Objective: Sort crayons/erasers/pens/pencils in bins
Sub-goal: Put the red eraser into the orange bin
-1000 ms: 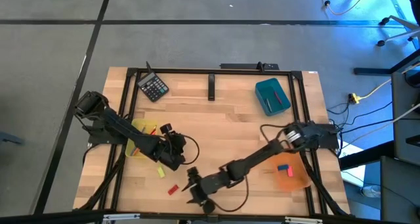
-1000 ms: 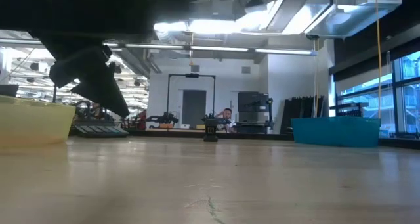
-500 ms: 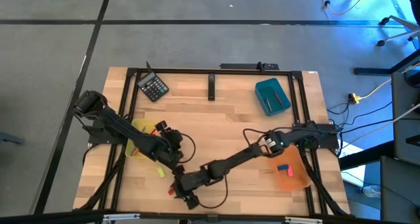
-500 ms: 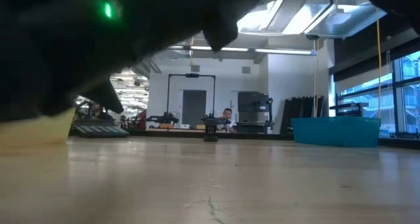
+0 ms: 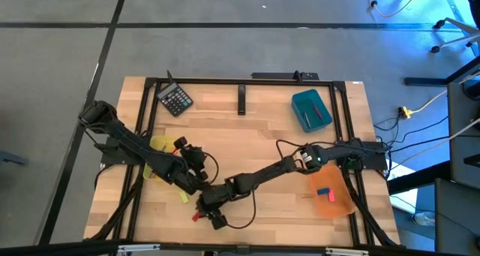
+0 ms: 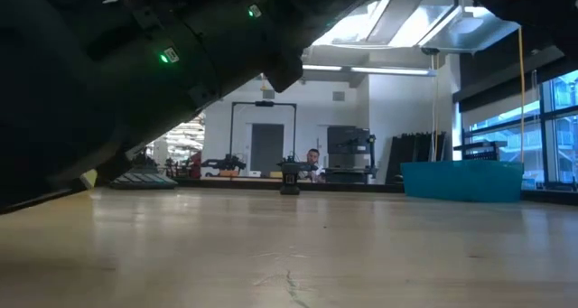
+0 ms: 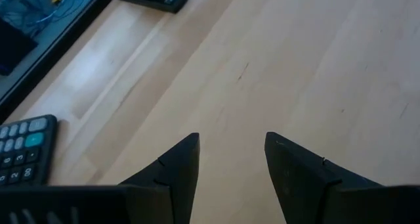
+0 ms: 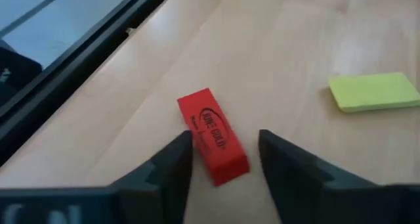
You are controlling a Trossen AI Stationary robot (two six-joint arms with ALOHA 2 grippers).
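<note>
In the right wrist view the red eraser [image 8: 213,137] lies flat on the wood. My right gripper [image 8: 225,155] is open, with one finger on each side of the eraser's near end and a gap on both sides. The yellow eraser [image 8: 374,91] lies just beyond. From above, my right gripper [image 5: 202,212] reaches across to the near left, next to the red eraser [image 5: 196,217] and the yellow eraser [image 5: 184,197]. My left gripper [image 7: 230,161] is open over bare wood, beside the yellow bin [image 5: 159,146]. The orange bin [image 5: 334,200] holds a blue eraser [image 5: 323,190] and a reddish one.
The teal bin [image 5: 311,109] with thin sticks stands far right. A calculator [image 5: 175,100] and a black bar [image 5: 241,99] lie by the far edge. A black frame rims the table. Both arms cross near the near-left corner; the table's middle is bare wood.
My right arm has swung toward the table's left, along the near edge, and its gripper has come down around the red eraser. My left gripper has drawn back a little toward the yellow bin. The erasers have stayed where they were.
</note>
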